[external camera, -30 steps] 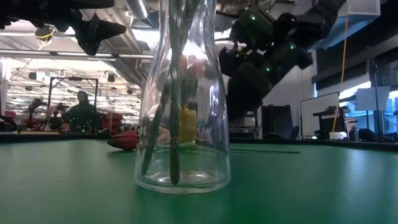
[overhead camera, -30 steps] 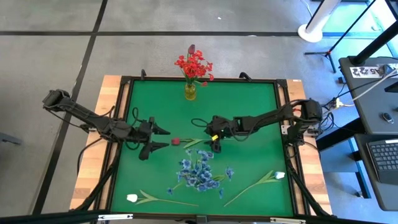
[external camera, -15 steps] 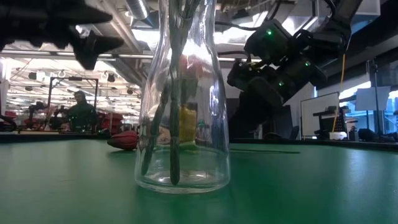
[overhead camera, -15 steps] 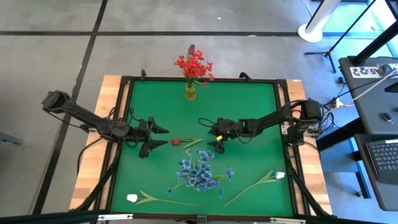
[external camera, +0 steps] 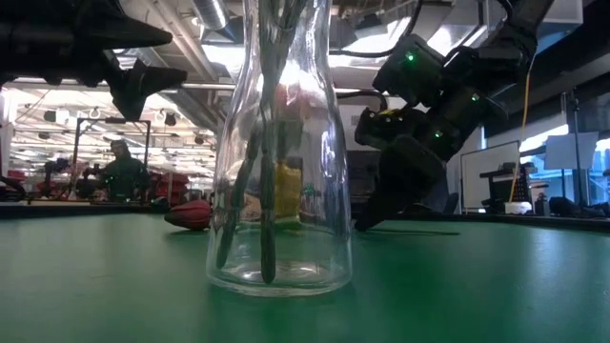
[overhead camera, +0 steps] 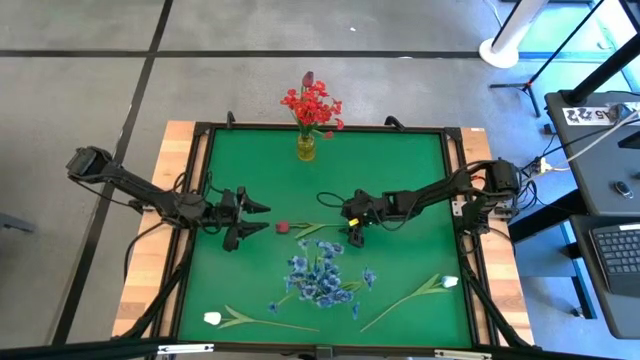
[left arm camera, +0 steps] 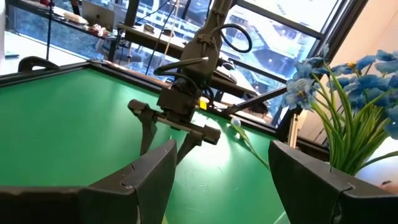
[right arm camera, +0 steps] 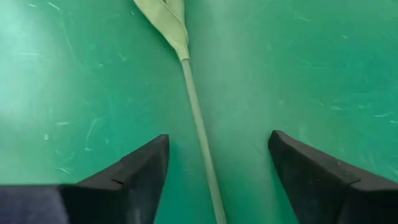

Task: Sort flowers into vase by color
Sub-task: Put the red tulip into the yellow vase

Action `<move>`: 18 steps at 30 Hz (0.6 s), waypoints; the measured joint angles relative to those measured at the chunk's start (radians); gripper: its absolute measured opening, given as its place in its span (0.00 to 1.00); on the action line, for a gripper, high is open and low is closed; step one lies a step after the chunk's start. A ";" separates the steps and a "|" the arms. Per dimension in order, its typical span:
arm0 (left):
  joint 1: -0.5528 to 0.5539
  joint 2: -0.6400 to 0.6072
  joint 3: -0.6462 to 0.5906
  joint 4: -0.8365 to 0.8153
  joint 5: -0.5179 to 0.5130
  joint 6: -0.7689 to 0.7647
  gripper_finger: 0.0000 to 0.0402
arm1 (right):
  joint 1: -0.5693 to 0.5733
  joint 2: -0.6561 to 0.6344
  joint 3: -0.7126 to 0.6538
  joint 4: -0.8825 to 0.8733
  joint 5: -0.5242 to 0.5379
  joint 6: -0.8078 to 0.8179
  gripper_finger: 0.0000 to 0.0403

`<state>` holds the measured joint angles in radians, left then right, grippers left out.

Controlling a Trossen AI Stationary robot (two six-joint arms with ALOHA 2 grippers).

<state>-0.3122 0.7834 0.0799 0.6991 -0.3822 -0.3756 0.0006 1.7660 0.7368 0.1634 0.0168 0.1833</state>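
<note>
Over the green tabletop, right hand spread astride the rosebud stem, nothing gripped.
Right hand sits low at mid-tabletop, fingers apart with the thin green stem running between them, not touching either; dark red rosebud lies on the mat at the stem's far end, between the two hands. Left hand hovers just beside the bud, fingers spread, empty. Red sprays stand in the small vase at the far edge. Blue sprays stand in the clear glass vase near mid-tabletop, below the right hand. Two white tulips lie flat near the front edge: one front-left, one front-right. Clear glass vase fills the low view, green stems inside.
</note>
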 joint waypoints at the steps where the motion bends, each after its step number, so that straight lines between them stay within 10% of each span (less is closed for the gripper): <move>1: 0.000 0.000 0.000 0.000 -0.001 0.000 0.62 | 0.000 0.000 0.000 -0.009 0.001 0.000 0.66; 13: 0.000 0.000 0.000 0.002 -0.002 -0.007 0.62 | -0.002 0.000 -0.001 -0.086 0.051 -0.005 0.06; 18: 0.000 0.000 0.000 0.029 -0.005 -0.007 0.62 | 0.000 -0.019 0.008 -0.099 0.088 -0.011 0.04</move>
<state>-0.3122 0.7834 0.0799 0.7282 -0.3870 -0.3826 0.0005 1.7470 0.7446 0.0646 0.1046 0.1723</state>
